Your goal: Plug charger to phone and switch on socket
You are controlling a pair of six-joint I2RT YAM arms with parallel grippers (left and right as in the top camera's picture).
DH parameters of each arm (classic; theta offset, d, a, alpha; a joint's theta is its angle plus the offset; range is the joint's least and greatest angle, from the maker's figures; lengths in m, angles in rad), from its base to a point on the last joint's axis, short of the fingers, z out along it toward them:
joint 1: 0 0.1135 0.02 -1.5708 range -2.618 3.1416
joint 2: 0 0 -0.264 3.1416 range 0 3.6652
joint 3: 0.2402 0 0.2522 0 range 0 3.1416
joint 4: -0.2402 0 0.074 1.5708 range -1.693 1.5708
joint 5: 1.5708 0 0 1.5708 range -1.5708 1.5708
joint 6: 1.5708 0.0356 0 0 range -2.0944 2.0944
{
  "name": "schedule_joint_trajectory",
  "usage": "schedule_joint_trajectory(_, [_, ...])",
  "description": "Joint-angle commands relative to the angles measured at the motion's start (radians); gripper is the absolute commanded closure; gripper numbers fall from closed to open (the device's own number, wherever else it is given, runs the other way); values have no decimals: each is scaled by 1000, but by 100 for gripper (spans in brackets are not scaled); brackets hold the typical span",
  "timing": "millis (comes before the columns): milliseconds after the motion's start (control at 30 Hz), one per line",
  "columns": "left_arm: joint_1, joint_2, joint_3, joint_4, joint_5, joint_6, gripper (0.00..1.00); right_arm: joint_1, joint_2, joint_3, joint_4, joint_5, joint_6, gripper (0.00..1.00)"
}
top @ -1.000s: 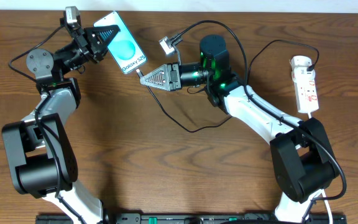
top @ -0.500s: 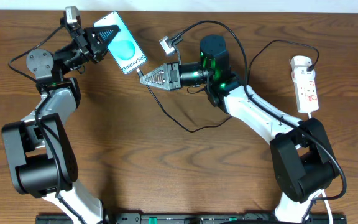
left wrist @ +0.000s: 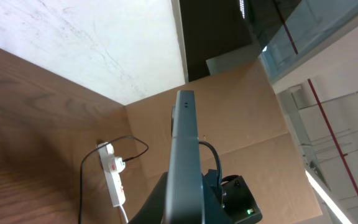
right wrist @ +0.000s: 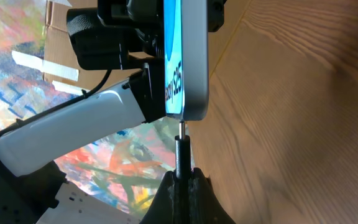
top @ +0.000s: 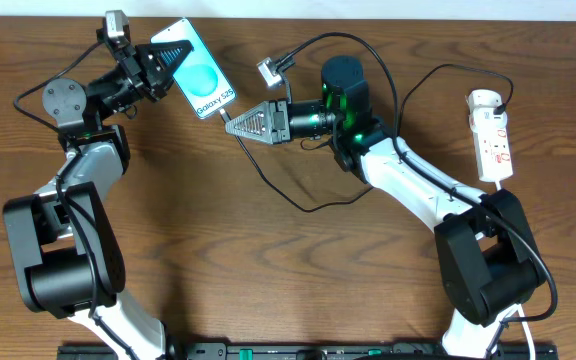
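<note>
phone gripped, charger tip — at its edge

A brown wooden table with plain grain fills the overhead view, a pale wall along its far edge. The left wrist view shows a white streaked panel, a dark opening, brown cardboard and a thin red pipe. The right wrist view shows a bright painting in blue, orange and green, with a cardboard box above it
</note>
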Motion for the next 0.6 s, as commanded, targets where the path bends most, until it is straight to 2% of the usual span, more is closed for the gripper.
schedule_joint_trajectory(0, [0, -2, 13, 9, -2, -6, 93, 4, -3, 13, 3, 9, 16, 99])
schedule_joint_trajectory(567, [-22, -2, 13, 9, -3, -5, 93, 4, -3, 13, 3, 16, 18, 99])
